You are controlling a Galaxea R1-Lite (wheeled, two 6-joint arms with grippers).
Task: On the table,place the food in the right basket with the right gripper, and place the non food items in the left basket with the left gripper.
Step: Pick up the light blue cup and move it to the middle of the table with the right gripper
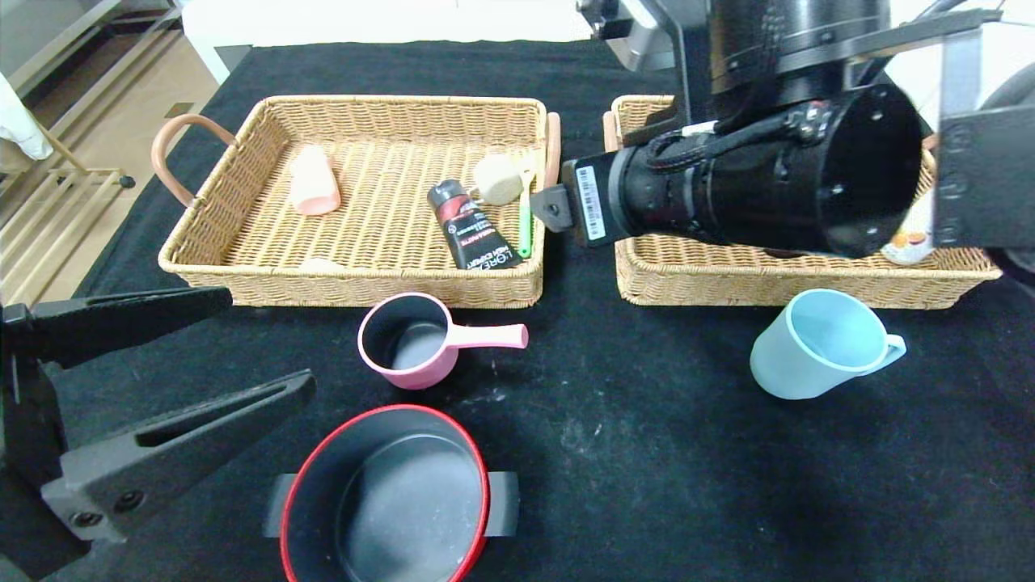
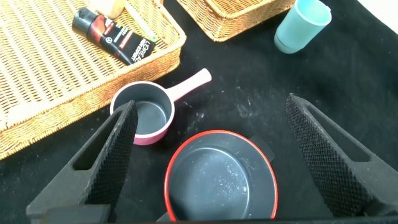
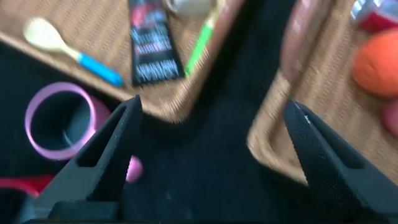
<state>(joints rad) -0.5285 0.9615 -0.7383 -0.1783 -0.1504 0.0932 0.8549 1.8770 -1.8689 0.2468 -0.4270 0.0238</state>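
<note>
- You are looking down at a table (image 1: 647,453) covered in black cloth, dusted with pale specks near its middle; past its far left corner lie a light wooden floor and a pale rack.
- The left basket (image 1: 242,250), wicker with a pink handle, sits far left. In it you see a pink cup (image 1: 314,181), a black tube (image 1: 469,226), a round cream piece and a green stick.
- The right basket (image 1: 728,279) stands just beside it across a narrow gap, mostly hidden from the head camera by the right arm. The right wrist view shows an orange ball (image 3: 379,62) in it.
- On the cloth near you: a small pink saucepan (image 1: 412,339), a red-rimmed pot (image 1: 388,493) nearer still, and a light blue mug (image 1: 817,343) standing upright to the right.
- Your left gripper (image 2: 211,155) hangs over the red-rimmed pot, jaws spread wide, holding nothing.
- Your right gripper (image 3: 211,155) hovers over the gap between the baskets, jaws wide apart and empty.
</note>
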